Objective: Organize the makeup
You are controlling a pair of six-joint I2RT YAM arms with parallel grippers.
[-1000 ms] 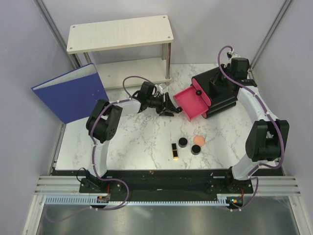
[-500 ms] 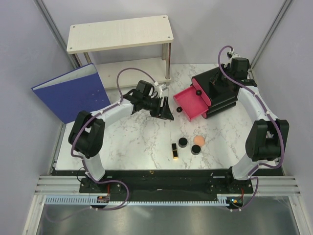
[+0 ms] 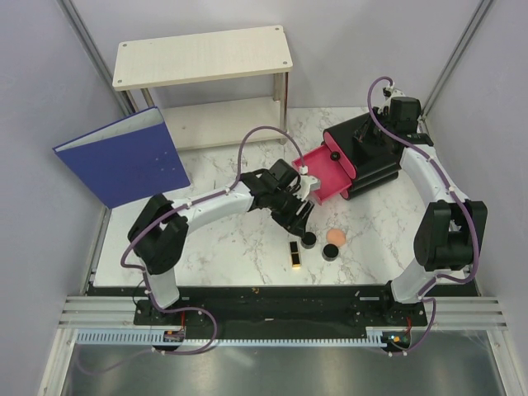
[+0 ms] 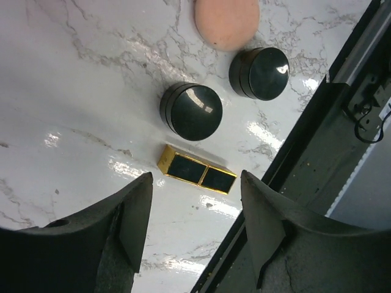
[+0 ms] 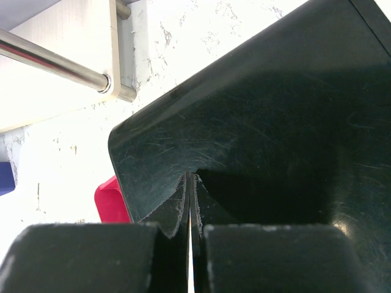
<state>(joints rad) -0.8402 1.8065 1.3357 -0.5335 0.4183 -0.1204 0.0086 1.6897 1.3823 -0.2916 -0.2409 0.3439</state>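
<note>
Left wrist: left gripper (image 4: pixel 197 183) spread above lipstick (image 4: pixel 197 169), near edge; looks light, stiff, slick; pinch long sides; right gripper (image 5: pixel 190 204) pressed together

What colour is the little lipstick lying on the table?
The lipstick is black with gold trim, which shows most clearly in the left wrist view.

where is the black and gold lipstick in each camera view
Top external: the lipstick lies low in the middle of the picture, just left of the closest round black jar.
Left wrist: just below centre, directly under that same jar.
Right wrist: not in it.
Shared landmark: that round black jar beside the lipstick, with the peach puff beyond it.
</note>
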